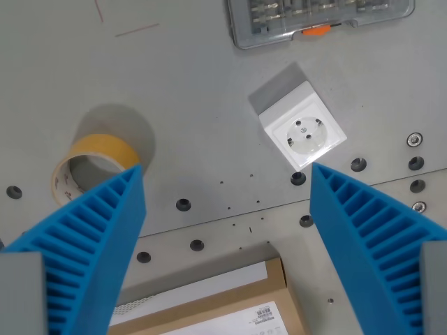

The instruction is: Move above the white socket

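Observation:
The white socket (304, 135) is a small square box with a round recessed face, standing on the grey table at the wrist view's upper right of centre. My gripper (225, 174) hangs above the table, open, with nothing between its two blue ribbed fingers (105, 237). The right fingertip sits just below the socket's lower corner in the picture. The socket lies up and to the wrist view's right of the gap between the fingers.
A roll of yellowish tape (91, 164) lies at the left, partly behind the left finger. A clear plastic parts case (318, 17) with an orange latch is at the top edge. A brown cardboard box (230, 307) sits at the bottom. Bolt holes dot the table (209, 105).

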Available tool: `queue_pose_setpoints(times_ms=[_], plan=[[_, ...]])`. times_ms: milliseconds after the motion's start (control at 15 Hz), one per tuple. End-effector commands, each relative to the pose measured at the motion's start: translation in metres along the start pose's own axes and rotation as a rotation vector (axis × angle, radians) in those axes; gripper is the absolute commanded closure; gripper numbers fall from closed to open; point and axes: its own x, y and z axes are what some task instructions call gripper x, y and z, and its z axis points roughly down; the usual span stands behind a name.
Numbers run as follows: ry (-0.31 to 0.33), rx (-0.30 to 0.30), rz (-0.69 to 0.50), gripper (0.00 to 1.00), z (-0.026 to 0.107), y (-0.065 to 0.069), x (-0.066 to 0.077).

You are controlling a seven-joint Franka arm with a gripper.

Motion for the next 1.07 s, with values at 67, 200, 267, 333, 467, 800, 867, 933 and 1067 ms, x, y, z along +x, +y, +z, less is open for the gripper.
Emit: queue_pose_setpoints(times_ms=[67, 200, 267, 333, 467, 800, 867, 933, 1067], plan=[[0.003, 0.001, 0.001, 0.00, -0.002, 0.000, 0.000], [0.004, 0.001, 0.004, 0.00, -0.002, 0.000, 0.000], [0.003, 0.001, 0.009, 0.00, -0.001, 0.000, 0.000], [0.003, 0.001, 0.016, 0.00, -0.001, 0.000, 0.000], [0.004, 0.000, 0.037, 0.00, 0.000, 0.001, -0.001], [0.014, -0.002, 0.106, 0.00, 0.006, 0.003, -0.002], [0.019, -0.002, 0.122, 0.00, 0.008, 0.004, -0.003], [0.025, -0.002, 0.145, 0.00, 0.010, 0.005, -0.004], [0.038, -0.003, 0.194, 0.00, 0.016, 0.007, -0.005]])
